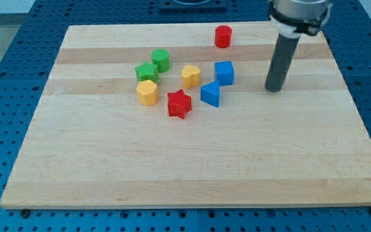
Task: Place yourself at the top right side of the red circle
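**A:** The rod comes down from the view's top right, standing nearly upright, and my tip (274, 88) sits on the wooden board (172, 167) toward the right side. There is no claw here to open or close, only a plain dark rod, and it holds nothing.

**B:** And the red circle?

**A:** The red circle (222, 36) stands near the board's top edge, right of centre. My tip is to the right of it and lower in the view, well apart, touching no block. The nearest piece is the blue cube (224, 72), off to the tip's left with clear wood between.

**B:** Give the count.

**A:** Eight blocks. Two red: the circle up top and a red star (179, 104) at the bottom of the cluster. Two blue: the cube and a blue wedge-like block (211, 94) just below it. Two yellow: a yellow heart (190, 76) left of the cube, and a yellow hexagon-like block (147, 92) farther left. Two green: a green cylinder (160, 60) and a green star-like block (146, 71) touching it on its lower left.

**B:** So the cluster sits mid-board?

**A:** Centre-left, upper half, with the circle apart from it.
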Motion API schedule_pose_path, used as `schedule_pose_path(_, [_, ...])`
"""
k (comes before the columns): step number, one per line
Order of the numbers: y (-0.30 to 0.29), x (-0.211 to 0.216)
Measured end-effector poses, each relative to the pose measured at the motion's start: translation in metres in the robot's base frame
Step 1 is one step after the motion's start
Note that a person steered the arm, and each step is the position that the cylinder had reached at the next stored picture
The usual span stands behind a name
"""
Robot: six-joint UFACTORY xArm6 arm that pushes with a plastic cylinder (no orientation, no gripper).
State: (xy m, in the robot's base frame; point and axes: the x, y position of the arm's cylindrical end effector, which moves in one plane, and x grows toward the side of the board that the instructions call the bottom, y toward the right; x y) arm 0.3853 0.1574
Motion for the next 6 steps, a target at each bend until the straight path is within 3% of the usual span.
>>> schedule_pose_path(4, [-0.001,-0.153])
schedule_pose_path(6, [-0.027,-0.176])
